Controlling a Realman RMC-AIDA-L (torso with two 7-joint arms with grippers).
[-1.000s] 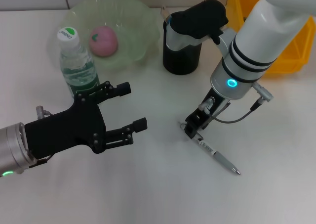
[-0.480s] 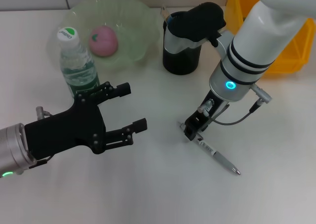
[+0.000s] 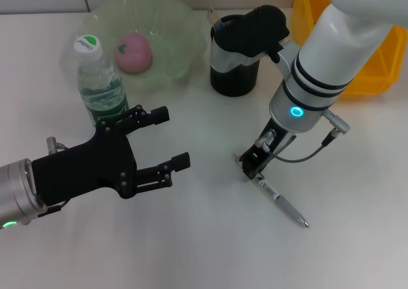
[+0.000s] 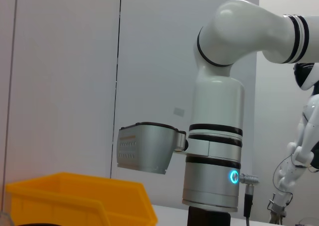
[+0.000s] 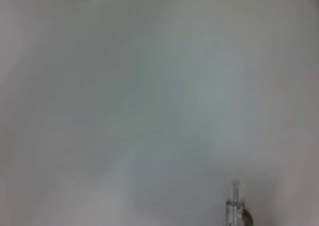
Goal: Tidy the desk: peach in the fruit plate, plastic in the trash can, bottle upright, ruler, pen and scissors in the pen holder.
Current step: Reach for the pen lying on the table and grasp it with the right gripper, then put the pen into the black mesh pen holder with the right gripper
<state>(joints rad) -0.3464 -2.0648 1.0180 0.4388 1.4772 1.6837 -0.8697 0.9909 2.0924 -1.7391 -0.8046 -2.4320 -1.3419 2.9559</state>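
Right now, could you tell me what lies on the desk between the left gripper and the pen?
Nothing: in the head view, the desk is bare white tabletop between the open left gripper and the pen, where the right gripper sits.

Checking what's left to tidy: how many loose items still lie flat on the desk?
1: the pen, lying on the desk under the right gripper. Arms may hide others.

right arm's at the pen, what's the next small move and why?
Probably close the right gripper on the pen and lift. The pen lies flat on the desk, its far end at the gripper, the pen holder just beyond. The left gripper hovers open, idle.
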